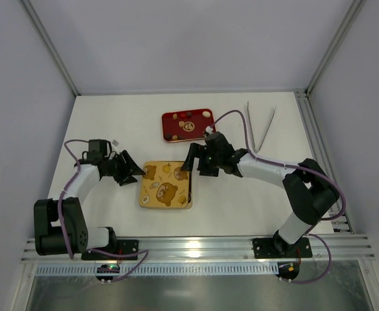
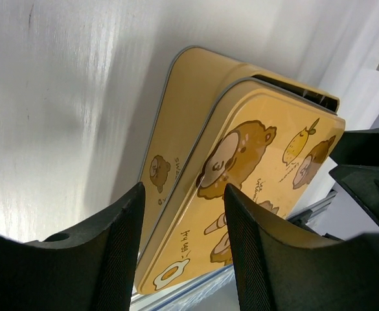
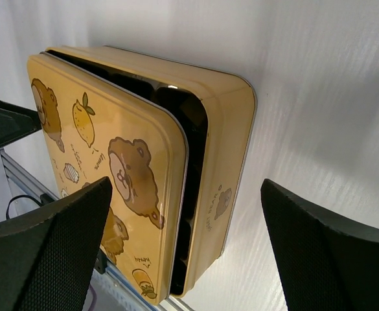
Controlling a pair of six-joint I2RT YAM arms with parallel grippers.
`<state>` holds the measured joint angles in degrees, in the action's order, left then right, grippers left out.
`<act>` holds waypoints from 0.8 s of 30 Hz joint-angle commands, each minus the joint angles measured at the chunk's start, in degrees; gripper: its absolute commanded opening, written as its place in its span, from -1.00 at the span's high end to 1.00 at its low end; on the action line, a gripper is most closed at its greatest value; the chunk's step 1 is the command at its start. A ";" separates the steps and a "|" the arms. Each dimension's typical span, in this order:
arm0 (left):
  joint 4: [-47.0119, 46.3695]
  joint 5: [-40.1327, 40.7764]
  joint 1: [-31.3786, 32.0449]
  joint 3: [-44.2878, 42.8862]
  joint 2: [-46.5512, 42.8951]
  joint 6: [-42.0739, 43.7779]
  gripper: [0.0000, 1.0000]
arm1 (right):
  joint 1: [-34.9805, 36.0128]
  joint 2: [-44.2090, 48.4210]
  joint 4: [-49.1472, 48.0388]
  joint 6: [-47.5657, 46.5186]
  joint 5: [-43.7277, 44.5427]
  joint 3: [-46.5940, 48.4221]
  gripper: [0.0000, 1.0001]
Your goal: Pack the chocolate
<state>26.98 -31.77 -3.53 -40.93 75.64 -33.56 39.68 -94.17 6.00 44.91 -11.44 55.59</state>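
The gold box lies at the table's middle with its bear-print lid resting askew on it. A dark gap shows between lid and box wall in the right wrist view. Tiny chocolate pieces lie in the red tray behind it; any inside the box are hidden by the lid. My left gripper is at the box's left edge, jaws apart, with the lid's rim showing in the gap. My right gripper is wide open at the box's far right corner.
A pair of metal tweezers lies at the back right of the white table. An aluminium rail runs along the near edge by the arm bases. Frame posts stand at the back corners.
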 commanded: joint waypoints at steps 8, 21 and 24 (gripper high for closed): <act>3.16 4.08 4.65 -1.87 -2.68 -1.15 -0.03 | 1.71 -1.10 -0.82 -1.75 2.65 2.85 -0.88; 2.64 6.45 6.95 -4.34 -0.32 -4.32 -0.01 | 3.21 -4.00 1.38 -2.54 3.88 6.46 -0.57; 2.37 7.07 7.83 -4.86 0.65 -5.02 0.00 | 3.21 -4.18 1.91 -2.80 4.15 6.98 -0.52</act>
<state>29.87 -25.91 3.44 -43.72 75.20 -37.30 42.57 -98.32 7.90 43.42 -8.95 59.90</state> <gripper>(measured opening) 0.502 0.770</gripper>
